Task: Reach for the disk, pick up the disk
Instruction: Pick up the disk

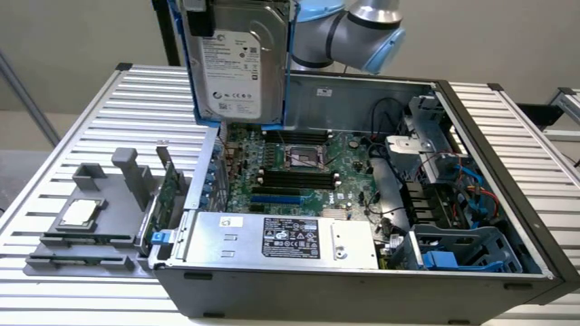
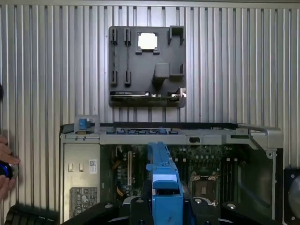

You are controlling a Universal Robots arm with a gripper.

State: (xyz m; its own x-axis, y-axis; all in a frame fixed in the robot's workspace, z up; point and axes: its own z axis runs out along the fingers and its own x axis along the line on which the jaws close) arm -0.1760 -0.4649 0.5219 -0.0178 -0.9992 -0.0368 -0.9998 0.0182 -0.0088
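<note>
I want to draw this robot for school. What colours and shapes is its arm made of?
The arm is built from round silver-grey metal tubes, joined by fat rounded joints with light blue caps. It looks smooth and shiny, with no writing to be seen. In the wrist view, the gripper end is black, with small round silver bolt heads along its curved edge.

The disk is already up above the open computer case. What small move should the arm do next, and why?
Probably a short move sideways and slightly down with the grip unchanged. The disk hangs upright above the open case, its lower edge high over the motherboard, and in the wrist view its blue frame sits in the gripper. That would bring it nearer the middle of the case.
</note>
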